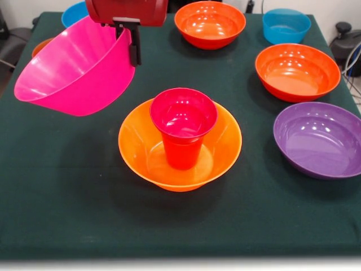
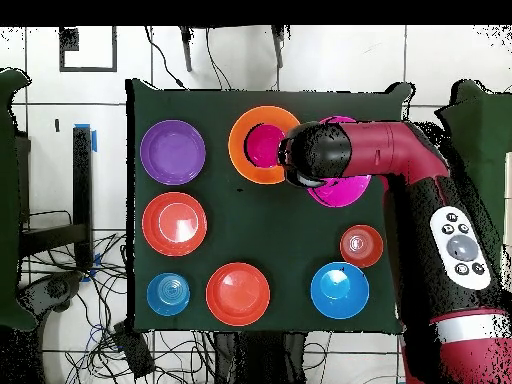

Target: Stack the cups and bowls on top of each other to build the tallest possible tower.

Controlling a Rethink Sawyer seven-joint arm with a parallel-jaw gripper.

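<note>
- I'm seeing the gripper [image 1: 131, 44] clamping the rim of the large glossy pink plastic bowl [image 1: 76, 70], holding it tilted, clear of the dark green table [image 1: 67, 203].
- The red translucent tumbler [image 1: 183, 127] is standing upright inside the wide yellow-orange flared bowl [image 1: 141, 148], just beside the pink one.
- The purple bowl [image 1: 318, 138] is sitting apart.

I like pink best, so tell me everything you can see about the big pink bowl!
The big pink bowl is glossy, smooth plastic with wide flared sides and a thin rim. It is empty. It is up in the air, tipped so its opening faces the front camera and upward. The gripper holds it by the rim, one black finger outside the wall. It hangs to one side of the orange bowl with the red cup standing in it, touching neither.
</note>
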